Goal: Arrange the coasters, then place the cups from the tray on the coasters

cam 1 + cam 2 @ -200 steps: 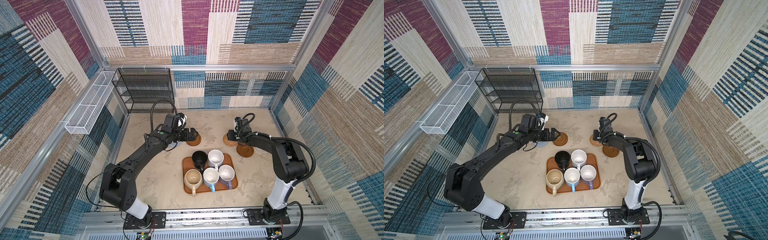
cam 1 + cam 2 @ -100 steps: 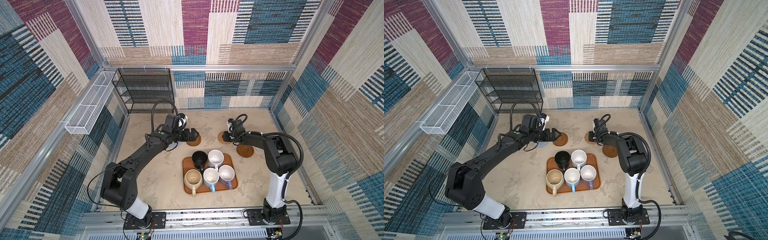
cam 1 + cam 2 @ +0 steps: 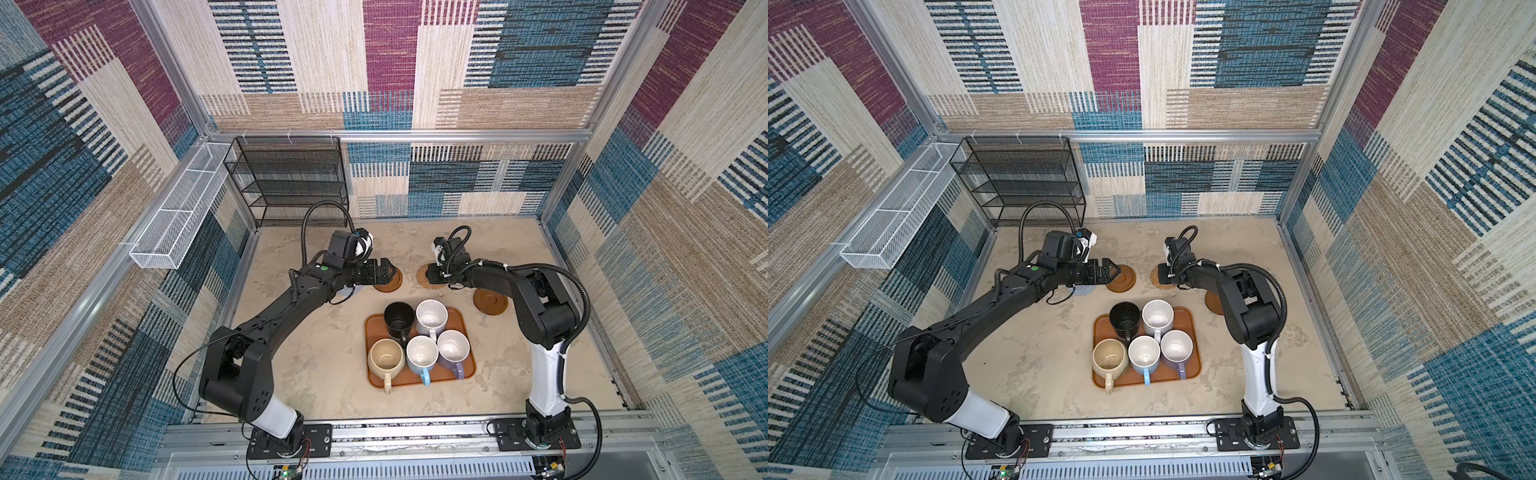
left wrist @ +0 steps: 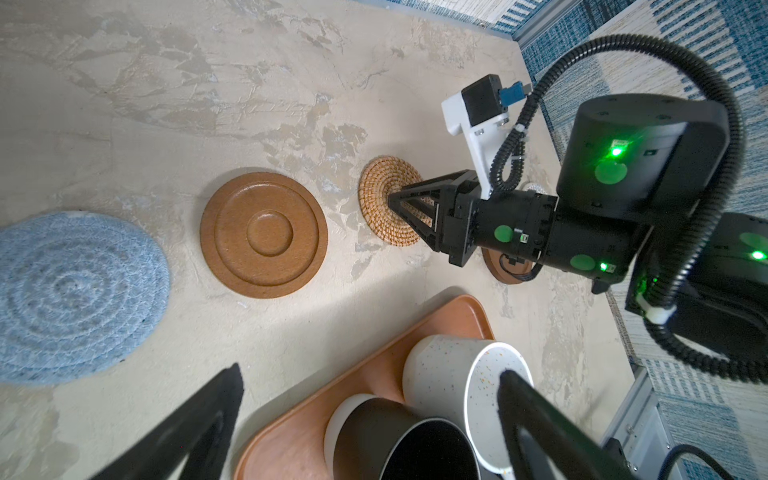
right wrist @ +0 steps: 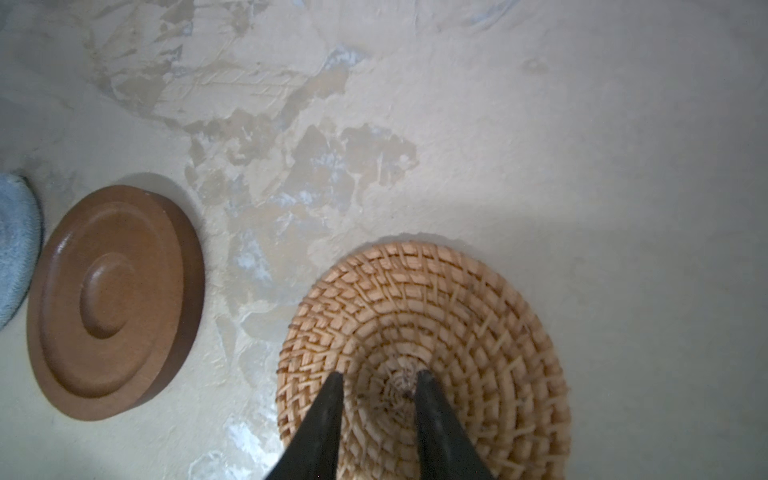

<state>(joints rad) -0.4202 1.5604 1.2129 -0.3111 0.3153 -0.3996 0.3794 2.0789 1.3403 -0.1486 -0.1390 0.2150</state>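
On the beige mottled surface (image 3: 324, 357), in both top views, the orange-brown tray (image 3: 405, 379) sits toward the front with all five cups on it: black (image 3: 399, 320) and white (image 3: 431, 318) at the back, beige (image 3: 385, 355), light blue (image 3: 422, 353) and lavender (image 3: 453, 349) in front. Behind the tray the coasters lie in a loose row. The left arm (image 3: 291, 307) reaches across the blue-grey woven coaster (image 3: 348, 293) and hides most of it; its jaws stand spread wide at the left edge of a dark brown wooden coaster (image 3: 395, 281). The right arm (image 3: 498, 282) points its jaws down onto the tan rattan coaster (image 3: 423, 276), covering its right half, and a second brown coaster (image 3: 490, 301) lies just beside its forearm. A black wire rack (image 3: 291, 178) stands in the back left corner, and a white wire basket (image 3: 178, 216) hangs on the left wall. In the left wrist view the blue-grey, brown and rattan discs lie flat and apart from one another, with the left fingers (image 4: 216, 415) far apart in the foreground before the tray's corner and the black and white cups. There the right arm's wrist hides most of the second brown coaster, and a pale patterned edge (image 4: 534, 187) shows behind it, too hidden to make out. In the right wrist view the right fingertips (image 5: 328, 399) are narrowly parted, both set on the weave at the rattan coaster's middle, with the brown coaster near.
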